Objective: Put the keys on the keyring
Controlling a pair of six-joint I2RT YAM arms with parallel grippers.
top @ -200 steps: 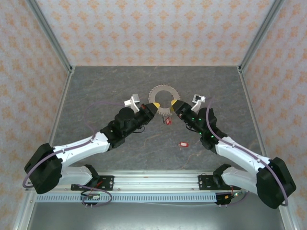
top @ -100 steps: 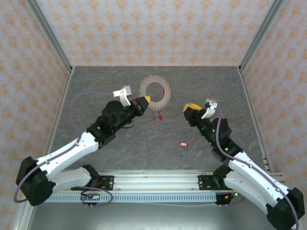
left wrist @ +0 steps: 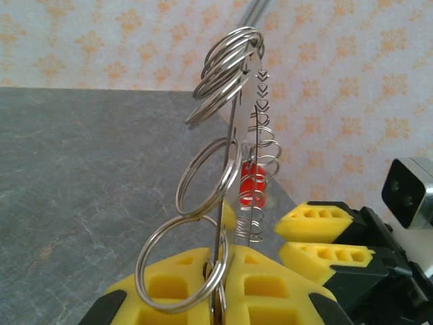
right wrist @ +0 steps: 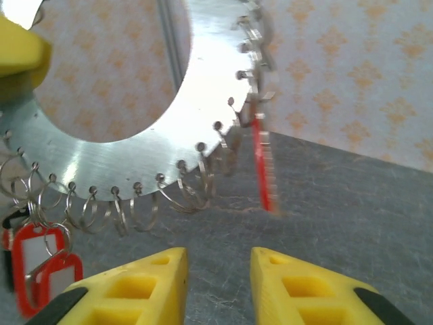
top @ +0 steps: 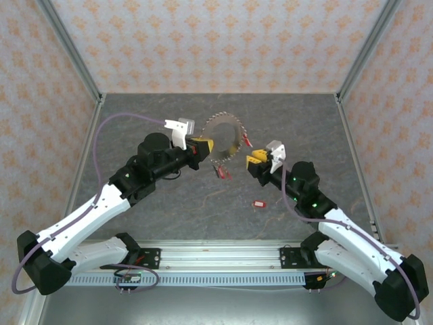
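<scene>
Top external view: left gripper clamps the keyring by its edge, upright above the table; right gripper, jaws partly apart, seemingly empty, sits just beside. A nudge there could twist the ring loose.

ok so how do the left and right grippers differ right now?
The left gripper is shut on the keyring, holding it up on edge; the right gripper is open and empty. The left touches the ring; the right is clear of it, facing its fringe of small rings. Both have yellow fingers.
</scene>
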